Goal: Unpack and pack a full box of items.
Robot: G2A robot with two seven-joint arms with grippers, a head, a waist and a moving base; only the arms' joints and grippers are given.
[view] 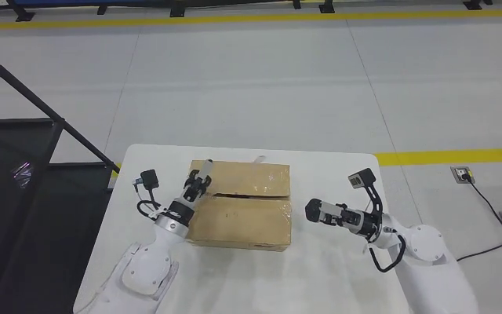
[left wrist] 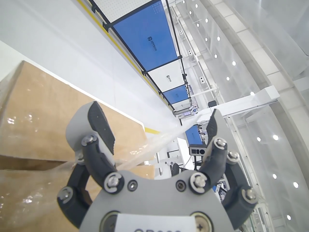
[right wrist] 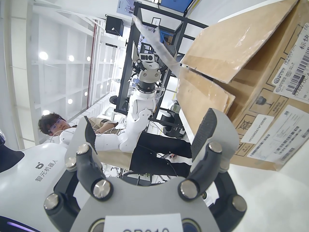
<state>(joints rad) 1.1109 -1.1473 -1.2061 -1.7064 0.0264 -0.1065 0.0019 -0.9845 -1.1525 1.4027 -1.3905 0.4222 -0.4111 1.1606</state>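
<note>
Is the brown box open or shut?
Nearly shut. Both top flaps of the box lie folded over it, one corner lifting slightly, with loose clear tape sticking up.

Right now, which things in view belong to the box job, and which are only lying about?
Belong to the job: cardboard box; clear tape strip sticking off it; left gripper; right gripper.
Only lying about: floor socket with its cable; black rack beside the table.
</note>
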